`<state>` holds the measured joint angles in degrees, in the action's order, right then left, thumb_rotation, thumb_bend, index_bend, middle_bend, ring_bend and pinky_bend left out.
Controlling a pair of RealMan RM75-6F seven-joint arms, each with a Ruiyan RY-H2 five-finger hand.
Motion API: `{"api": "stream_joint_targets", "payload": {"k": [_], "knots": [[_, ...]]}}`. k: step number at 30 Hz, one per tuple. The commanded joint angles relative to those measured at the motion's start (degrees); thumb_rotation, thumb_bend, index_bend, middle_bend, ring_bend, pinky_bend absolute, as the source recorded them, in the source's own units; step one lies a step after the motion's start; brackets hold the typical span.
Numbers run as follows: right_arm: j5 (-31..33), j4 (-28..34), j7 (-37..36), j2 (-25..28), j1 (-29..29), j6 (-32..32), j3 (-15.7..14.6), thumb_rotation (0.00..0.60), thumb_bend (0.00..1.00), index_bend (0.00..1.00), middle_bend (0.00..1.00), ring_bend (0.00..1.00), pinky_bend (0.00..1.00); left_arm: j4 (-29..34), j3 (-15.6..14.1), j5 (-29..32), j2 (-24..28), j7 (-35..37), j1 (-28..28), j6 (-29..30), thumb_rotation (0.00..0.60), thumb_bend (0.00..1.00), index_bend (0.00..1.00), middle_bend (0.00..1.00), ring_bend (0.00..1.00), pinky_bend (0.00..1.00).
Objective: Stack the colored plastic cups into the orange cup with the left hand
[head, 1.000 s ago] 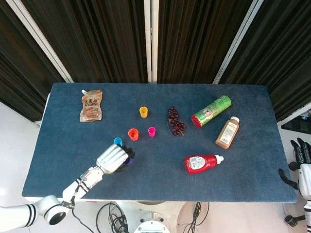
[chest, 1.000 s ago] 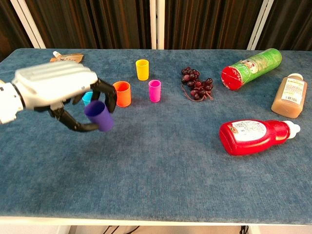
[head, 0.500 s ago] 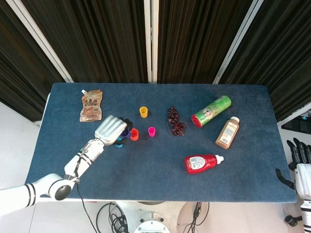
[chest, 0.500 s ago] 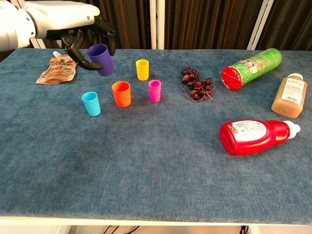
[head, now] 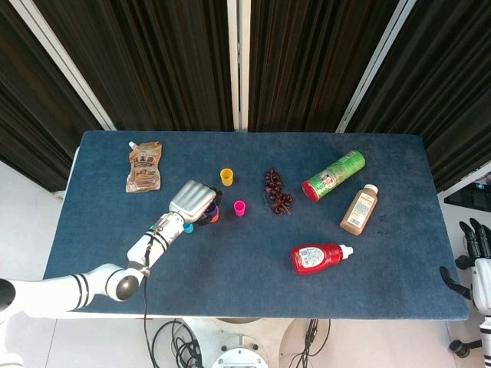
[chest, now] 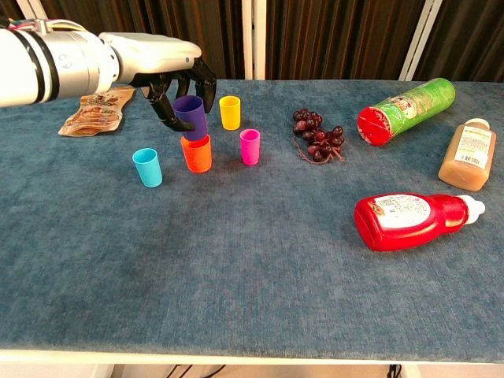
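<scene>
My left hand holds the purple cup upright, directly over the orange cup, with the purple cup's base at the orange rim. In the head view the left hand covers most of both cups; only a sliver of the orange cup shows. The blue cup stands left of the orange one, the pink cup right of it, and the yellow cup behind. My right hand hangs off the table's right edge, its fingers apart and holding nothing.
A bunch of grapes lies right of the pink cup. A green can, a brown bottle and a red bottle lie on the right side. A snack pouch lies at the back left.
The left hand lifted the purple cup from the near left, swung it back and rightward, then lowered it onto the orange cup's rim. The right hand stayed put.
</scene>
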<state>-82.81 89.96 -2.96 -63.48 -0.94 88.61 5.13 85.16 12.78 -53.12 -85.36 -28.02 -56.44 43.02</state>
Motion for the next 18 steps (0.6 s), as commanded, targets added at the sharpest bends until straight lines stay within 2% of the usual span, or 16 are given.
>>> {"api": "stream_joint_targets", "payload": {"k": [1,14,18], "knots": [[0.06,-0.3,-0.36,-0.09,-0.13,0.02,-0.06,0.6,0.22,0.0,0.0,0.0,0.0,-1.41,-0.66,1.12,-1.23,-0.09,-0.79,0.08,0.6,0.29,0.47,0.44,0.47,0.63],[0.59,-1.5,-1.38,-0.61,-0.27,-0.43,-0.02,0.6,0.22,0.0,0.0,0.0,0.0,-4.25,-1.71,1.93,-2.98,1.15,-1.96,1.21,0.6,0.29,0.46,0.43,0.47,0.63],[0.45,-1.49,-1.13,-0.71,-0.16,-0.62,-0.1,0.6,0.22,0.0,0.0,0.0,0.0,-4.85,-2.25,2.13,-3.3,1.46,-2.07,1.26,0.6,0.29,0.4,0.41,0.45,0.62]]}}
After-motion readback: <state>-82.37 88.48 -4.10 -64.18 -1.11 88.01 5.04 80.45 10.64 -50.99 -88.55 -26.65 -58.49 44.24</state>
